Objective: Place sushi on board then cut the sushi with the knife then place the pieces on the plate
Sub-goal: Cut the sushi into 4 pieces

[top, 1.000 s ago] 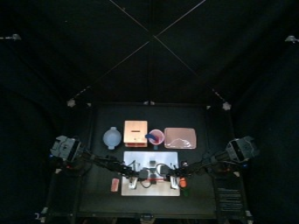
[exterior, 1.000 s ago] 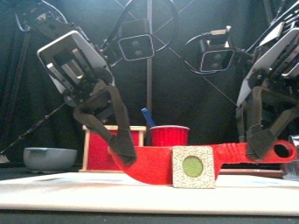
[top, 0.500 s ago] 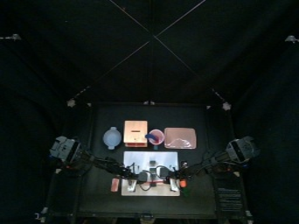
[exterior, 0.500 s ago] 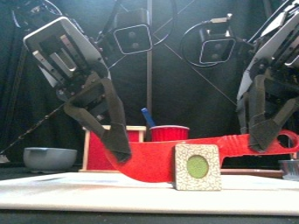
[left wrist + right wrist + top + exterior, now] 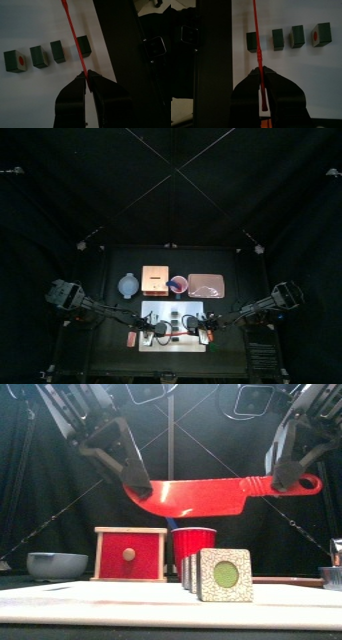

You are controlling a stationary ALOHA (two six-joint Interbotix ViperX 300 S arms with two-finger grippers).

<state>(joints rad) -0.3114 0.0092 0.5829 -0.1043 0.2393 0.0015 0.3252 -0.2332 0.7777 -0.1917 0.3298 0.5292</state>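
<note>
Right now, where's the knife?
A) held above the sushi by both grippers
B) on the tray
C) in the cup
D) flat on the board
A: in the front view the knife hangs clear above the sushi, with the left gripper shut on its blade end and the right gripper shut on its handle.

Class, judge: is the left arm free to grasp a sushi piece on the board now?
Probably not: the left end effector is shut on the red knife, held above the sushi pieces; nothing else blocks them.
</note>
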